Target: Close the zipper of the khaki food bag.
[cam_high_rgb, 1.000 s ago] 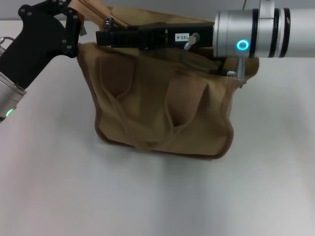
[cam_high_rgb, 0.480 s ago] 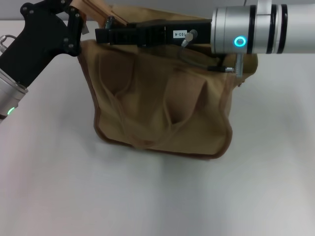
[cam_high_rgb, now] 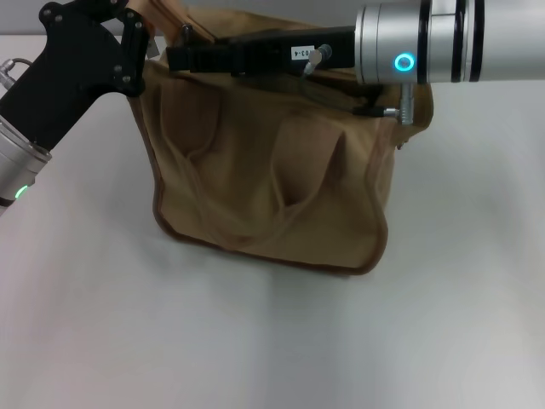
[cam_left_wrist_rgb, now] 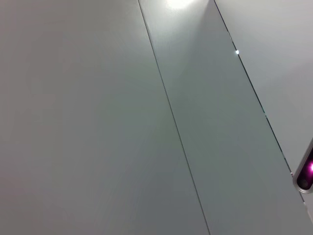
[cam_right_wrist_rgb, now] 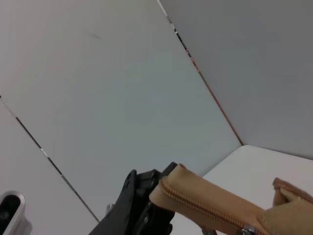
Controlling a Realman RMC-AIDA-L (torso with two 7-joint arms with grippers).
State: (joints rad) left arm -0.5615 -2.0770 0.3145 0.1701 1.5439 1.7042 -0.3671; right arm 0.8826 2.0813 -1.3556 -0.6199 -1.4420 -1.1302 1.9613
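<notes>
The khaki food bag (cam_high_rgb: 272, 170) stands on the white table, its two loop handles hanging down the near side. My left gripper (cam_high_rgb: 140, 34) is at the bag's top left corner, shut on the end of the zipper tape; the right wrist view shows it (cam_right_wrist_rgb: 142, 205) holding that end. The zipper (cam_right_wrist_rgb: 205, 209) runs along the tape as a closed line of teeth. My right gripper (cam_high_rgb: 176, 58) reaches along the bag's top from the right, still open but closing at the small silver slider (cam_high_rgb: 186, 34), which also shows in the right wrist view (cam_right_wrist_rgb: 244, 229).
The white table (cam_high_rgb: 255, 341) spreads out in front of and beside the bag. Grey wall panels (cam_left_wrist_rgb: 146, 122) fill the left wrist view.
The bag's top has been drawn a little to the left and the right arm has shifted left with it. The bag's lower body has swung left and its front has slackened.
</notes>
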